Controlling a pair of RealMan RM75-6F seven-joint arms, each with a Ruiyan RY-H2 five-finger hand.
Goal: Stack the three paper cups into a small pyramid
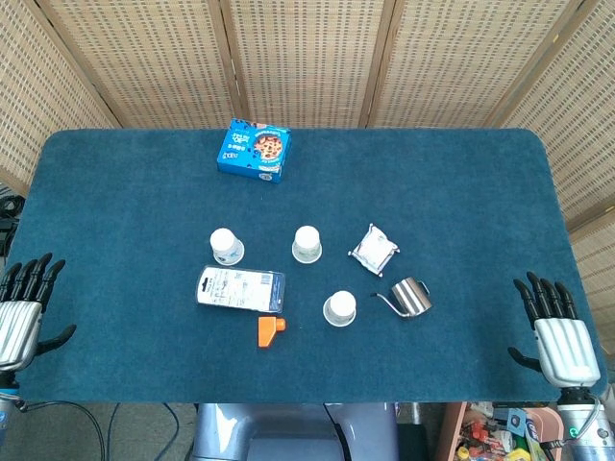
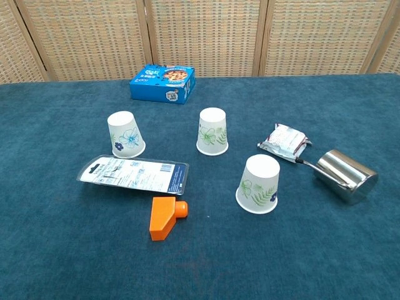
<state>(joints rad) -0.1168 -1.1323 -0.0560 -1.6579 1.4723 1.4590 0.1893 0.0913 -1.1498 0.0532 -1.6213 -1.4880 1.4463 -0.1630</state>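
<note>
Three white paper cups with printed flowers stand upside down and apart on the blue cloth. The left cup (image 1: 227, 247) (image 2: 125, 134) has a blue flower. The middle cup (image 1: 307, 244) (image 2: 212, 130) is further back. The third cup (image 1: 339, 308) (image 2: 259, 184) stands nearest the front. My left hand (image 1: 23, 305) hovers open at the table's front left edge, far from the cups. My right hand (image 1: 554, 331) is open at the front right edge. Neither hand shows in the chest view.
A blue biscuit box (image 1: 255, 150) lies at the back. A clear blister pack (image 1: 240, 288) and an orange plastic piece (image 1: 269, 331) lie in front of the left cup. A silver foil packet (image 1: 375, 249) and a steel pouring kettle (image 1: 409, 297) lie right of the cups.
</note>
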